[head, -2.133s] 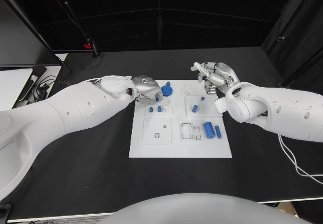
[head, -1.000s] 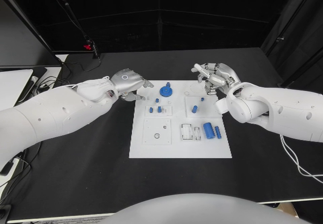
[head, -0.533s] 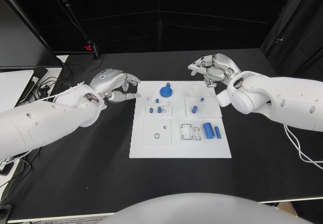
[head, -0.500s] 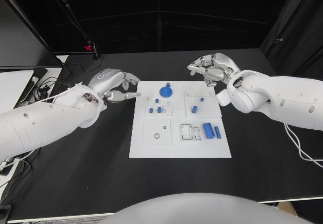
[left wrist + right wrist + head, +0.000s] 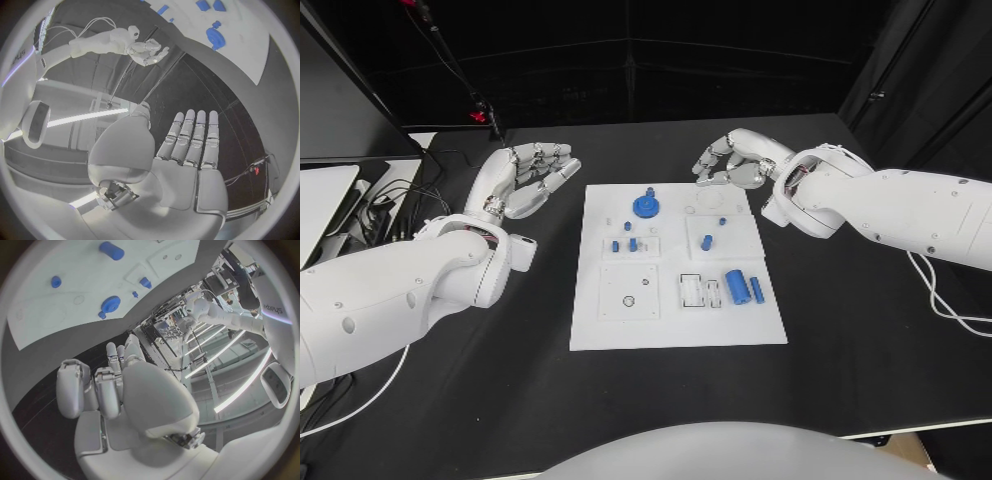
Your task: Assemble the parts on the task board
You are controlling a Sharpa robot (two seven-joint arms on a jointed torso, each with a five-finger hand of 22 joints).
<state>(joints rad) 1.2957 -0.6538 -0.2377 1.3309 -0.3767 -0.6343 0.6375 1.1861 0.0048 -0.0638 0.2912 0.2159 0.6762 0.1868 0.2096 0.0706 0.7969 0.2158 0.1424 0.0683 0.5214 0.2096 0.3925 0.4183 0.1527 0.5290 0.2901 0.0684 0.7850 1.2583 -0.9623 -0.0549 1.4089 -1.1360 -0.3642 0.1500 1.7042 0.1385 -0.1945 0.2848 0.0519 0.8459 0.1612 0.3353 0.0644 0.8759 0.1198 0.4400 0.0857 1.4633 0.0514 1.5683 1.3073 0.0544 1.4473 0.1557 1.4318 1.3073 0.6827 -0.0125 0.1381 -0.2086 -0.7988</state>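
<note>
The white task board (image 5: 675, 325) lies in the middle of the black table. At its far end stands a round blue part (image 5: 646, 205) with a peg on top. Small blue pegs (image 5: 630, 243) and a short blue piece (image 5: 707, 241) stand mid-board, and two blue cylinders (image 5: 736, 285) lie to the right. My left hand (image 5: 524, 180) hovers off the board's far left corner, palm flat and fingers (image 5: 194, 145) straight, holding nothing. My right hand (image 5: 733, 160) hangs beyond the far right corner with fingers (image 5: 109, 390) curled in on nothing. The right wrist view shows the board (image 5: 56, 315) and the round blue part (image 5: 110, 304).
A black ring (image 5: 627, 300) sits in a left-hand recess of the board, and white clips (image 5: 692, 291) fill a slot beside the cylinders. Cables (image 5: 380, 200) and a pale surface (image 5: 318, 195) lie at the table's left edge. Bare black table surrounds the board.
My left hand has drawn away from the round blue part, off the board to the left, and straightened its fingers. The right hand has pulled back slightly. The camera has also shifted.
</note>
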